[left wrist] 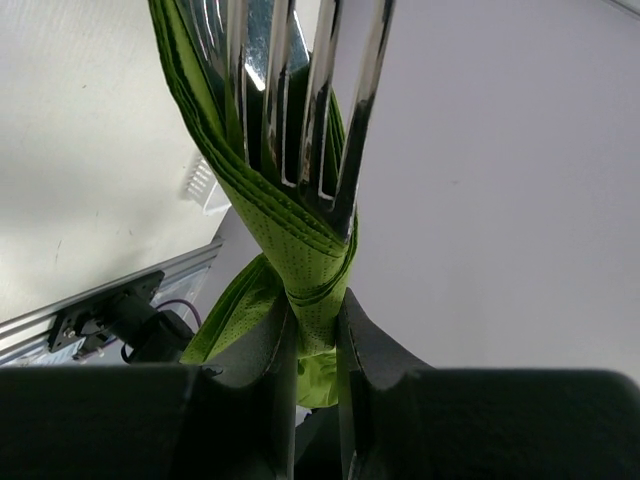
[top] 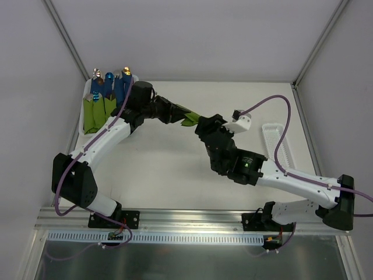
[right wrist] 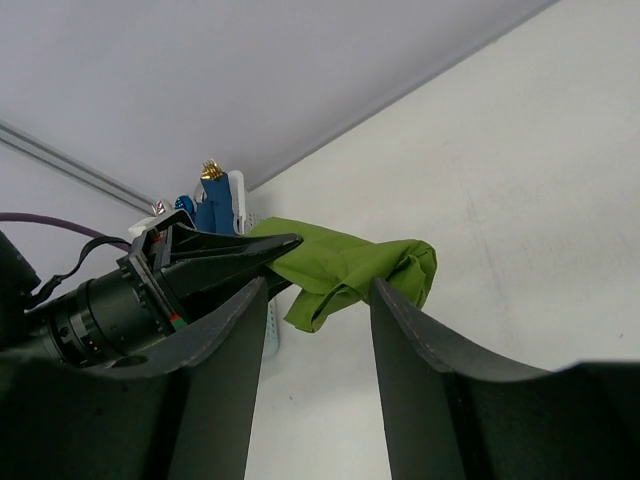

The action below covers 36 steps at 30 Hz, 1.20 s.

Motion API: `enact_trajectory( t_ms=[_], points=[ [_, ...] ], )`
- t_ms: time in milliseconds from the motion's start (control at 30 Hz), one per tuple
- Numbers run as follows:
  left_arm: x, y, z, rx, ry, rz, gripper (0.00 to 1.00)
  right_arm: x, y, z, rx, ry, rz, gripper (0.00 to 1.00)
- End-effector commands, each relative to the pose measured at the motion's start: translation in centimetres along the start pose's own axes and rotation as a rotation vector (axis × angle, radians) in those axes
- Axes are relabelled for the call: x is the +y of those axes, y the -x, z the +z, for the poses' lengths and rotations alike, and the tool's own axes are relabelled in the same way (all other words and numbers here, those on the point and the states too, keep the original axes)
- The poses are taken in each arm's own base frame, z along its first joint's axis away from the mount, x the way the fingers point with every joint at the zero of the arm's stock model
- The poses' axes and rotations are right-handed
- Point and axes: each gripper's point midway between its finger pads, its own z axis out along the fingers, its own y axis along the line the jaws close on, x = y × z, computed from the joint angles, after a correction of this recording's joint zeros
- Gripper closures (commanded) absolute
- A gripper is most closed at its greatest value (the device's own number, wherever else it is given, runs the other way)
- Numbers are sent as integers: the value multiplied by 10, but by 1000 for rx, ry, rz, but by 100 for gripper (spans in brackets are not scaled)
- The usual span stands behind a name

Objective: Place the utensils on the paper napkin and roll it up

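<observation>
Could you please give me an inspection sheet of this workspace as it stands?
Surface: white table, no marks seen.
Job's things: green napkin rolled around a fork whose tines stick out; other utensils cannot be told.
Clutter: bin at left rear holding blue rolls and green rolls; white tray at right, seemingly empty.
Grippers: left gripper shut on the napkin; right gripper open, fingers either side of the napkin's end.
Cables: purple cables along both arms, away from the napkin.
Surroundings: white walls, metal frame; nothing else seen.
</observation>
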Motion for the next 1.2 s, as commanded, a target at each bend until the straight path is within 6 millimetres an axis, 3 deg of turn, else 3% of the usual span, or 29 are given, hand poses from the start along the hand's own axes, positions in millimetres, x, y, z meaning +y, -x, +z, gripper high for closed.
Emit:
enact_trajectory(
  t_ms=[0, 300, 800, 900, 1167],
  points=[
    [-18, -15, -14, 14, -64, 37, 100, -8, -5, 5, 33, -37, 142, 52],
    [-13, -16, -13, 18, -50, 38, 100, -6, -25, 10, 142, -8, 218, 52],
    [-10, -19, -16, 15, -49, 69, 100, -6, -38, 18, 193, -54, 133, 55],
    [-9, -20, -16, 14, -46, 70, 100, -9, -39, 19, 196, -70, 128, 60],
    [-13, -17, -15, 17, -49, 58, 100, -23, -37, 15, 203, -93, 93, 90]
  ],
)
